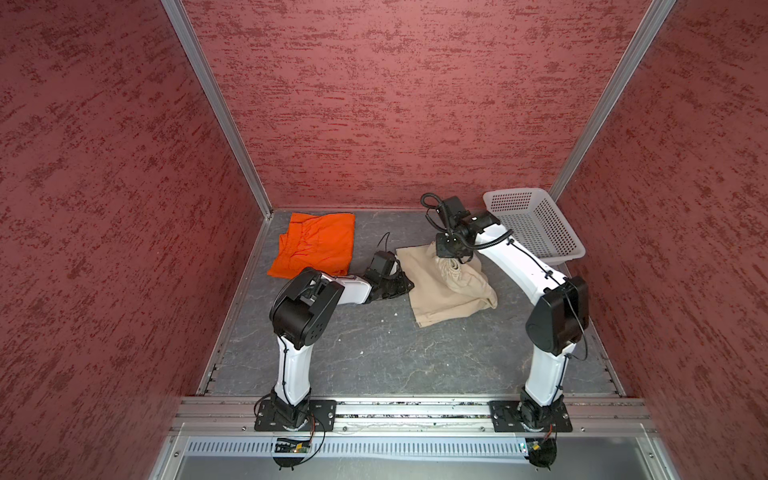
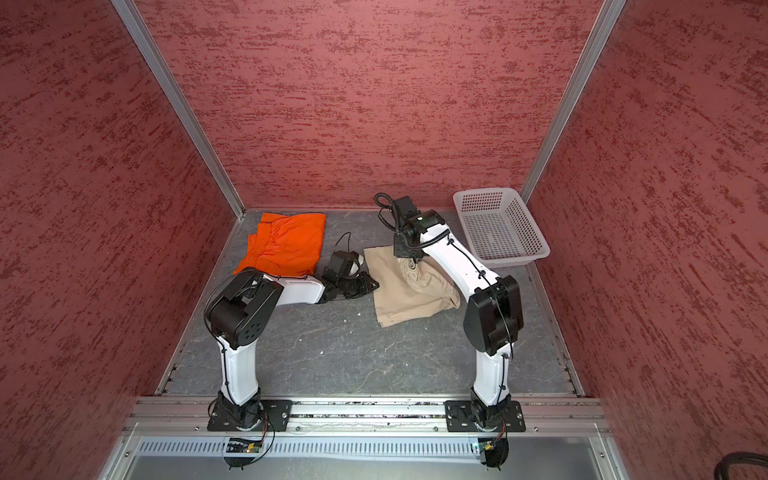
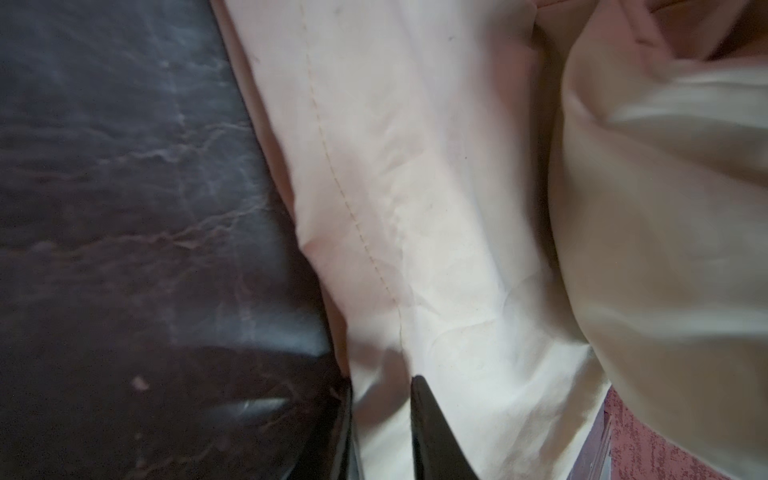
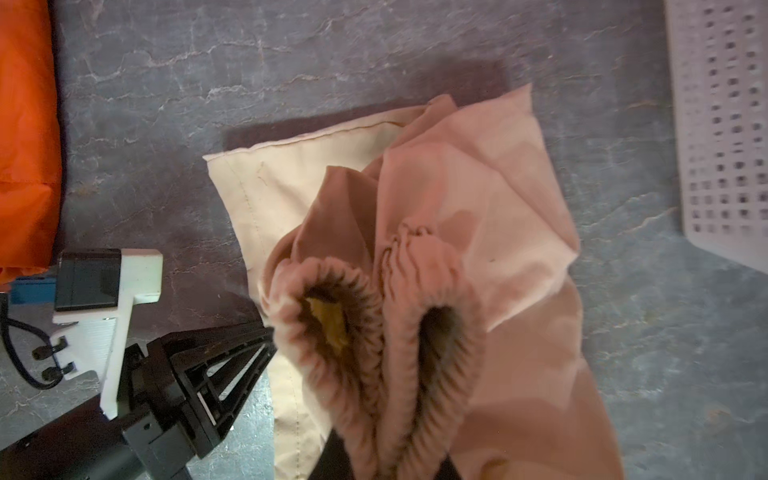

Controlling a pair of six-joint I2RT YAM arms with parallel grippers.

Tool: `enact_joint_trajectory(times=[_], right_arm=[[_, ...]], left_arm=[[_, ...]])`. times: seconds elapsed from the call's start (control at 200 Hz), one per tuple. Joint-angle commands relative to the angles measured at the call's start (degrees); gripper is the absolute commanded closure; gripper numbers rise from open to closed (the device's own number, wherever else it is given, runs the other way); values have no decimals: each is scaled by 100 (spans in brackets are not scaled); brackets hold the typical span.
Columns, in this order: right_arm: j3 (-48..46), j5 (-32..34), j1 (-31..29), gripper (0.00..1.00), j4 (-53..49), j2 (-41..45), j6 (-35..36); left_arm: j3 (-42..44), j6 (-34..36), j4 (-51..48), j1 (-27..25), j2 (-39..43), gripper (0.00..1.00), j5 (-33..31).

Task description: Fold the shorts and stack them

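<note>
Our right gripper (image 1: 451, 258) held the beige shorts (image 1: 440, 297) up by the waistband, in the middle of the table (image 1: 374, 353). The orange shorts (image 1: 316, 245) lay back left. Our left gripper (image 3: 384, 411) straddled the beige hem, jaws narrow; whether it gripped, we couldn't tell.

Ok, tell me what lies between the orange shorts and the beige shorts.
The left gripper, low over the dark tabletop, in both top views.
</note>
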State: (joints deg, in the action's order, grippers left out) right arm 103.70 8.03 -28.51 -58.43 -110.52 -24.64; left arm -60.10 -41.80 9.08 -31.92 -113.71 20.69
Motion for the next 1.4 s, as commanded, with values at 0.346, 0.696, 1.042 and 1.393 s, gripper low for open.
enact_joint_trajectory(times=[0.346,0.696,1.042,1.393], right_arm=[[-398,-1633,-324,36,1563,-28,-209],[-2791,-2017,346,49,2719,1594,-375],[-4365,-2418,338,51,4181,1275,-616],[-4982,-2757,320,63,5036,790,-726]], left_arm=[[706,-210,-251,605,1199,44,-209],[408,-303,377,650,1281,31,357],[-314,-163,-274,251,460,27,242],[-900,108,-302,117,-140,43,53]])
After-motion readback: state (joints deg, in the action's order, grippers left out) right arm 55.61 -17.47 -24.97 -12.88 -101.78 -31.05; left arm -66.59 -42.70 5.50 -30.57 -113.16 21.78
